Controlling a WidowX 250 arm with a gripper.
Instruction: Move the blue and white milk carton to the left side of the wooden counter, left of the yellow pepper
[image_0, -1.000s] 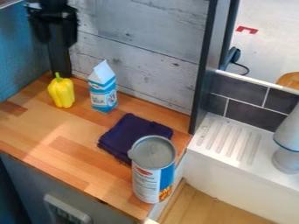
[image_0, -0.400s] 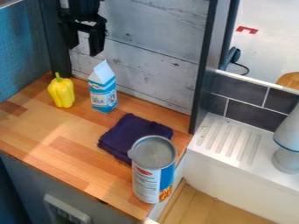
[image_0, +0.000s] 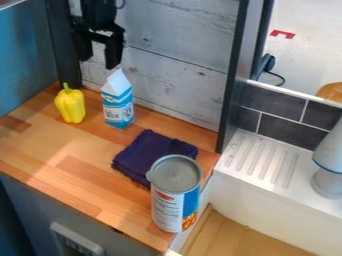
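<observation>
Black and spread, the pincer (image_0: 99, 61) hangs at eleven o'clock in the view, fingers parted! Nearest it, between five and six o'clock from the pincer, the blue-and-white carton (image_0: 119, 106) stands upright on the worktop (image_0: 87, 172), lettering on its front panel. Yellow pepper (image_0: 70, 105) at seven o'clock from the pincer; dark folded cloth (image_0: 149, 151) at five. Farther along five o'clock, there's the big can (image_0: 170, 202), its label carrying a red patch above small print.
</observation>
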